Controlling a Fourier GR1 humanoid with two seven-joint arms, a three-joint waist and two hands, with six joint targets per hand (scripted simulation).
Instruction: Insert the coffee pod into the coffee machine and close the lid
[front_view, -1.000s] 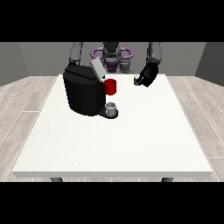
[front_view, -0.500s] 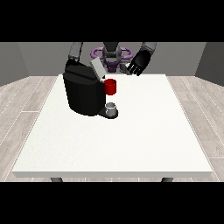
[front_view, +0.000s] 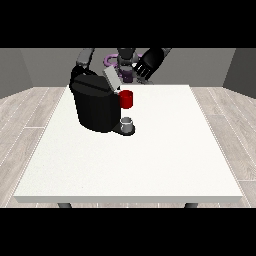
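Here, the hand at the view's right hovers with fingers curled, holding the coffee pod, at one o'clock from the coffee machine; its grey lid stands raised. Judged best: bring the held pod to the machine and insert it. The coffee pod shows only in part

The coffee machine hides the hand at the view's left in part; only the grey arm and some of the black hand show above the machine's top, so whether that hand is open or curled cannot be told. The robot's torso is only partly covered by the raised lid and by the hand at the view's right. A small grey cup, not the pod, sits at the machine's base. The counter hides all but the stubs of its legs at the lower edge, and covers the robot's lower body.
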